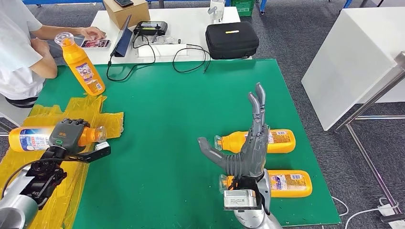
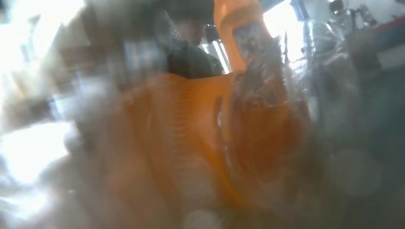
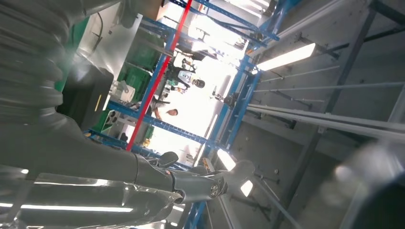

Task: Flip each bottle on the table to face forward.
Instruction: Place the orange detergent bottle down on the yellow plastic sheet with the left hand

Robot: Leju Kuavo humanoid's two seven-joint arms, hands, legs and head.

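On a green bench (image 1: 181, 95), the robot's left hand (image 1: 69, 135) has its fingers (image 1: 71, 126) wrapped around the shoulder of an orange plastic bottle (image 1: 33, 138) held just above yellow film (image 1: 102, 119). The right hand (image 1: 248, 148) is raised, fingers spread, holding nothing, above two more bottles lying flat (image 1: 282, 140) (image 1: 289, 183). A fourth bottle (image 1: 83, 67) stands upright near a person (image 1: 16, 52). The bottles look full, fairly heavy, smooth and slippery; the ribbed waist likely offers the surest hold.
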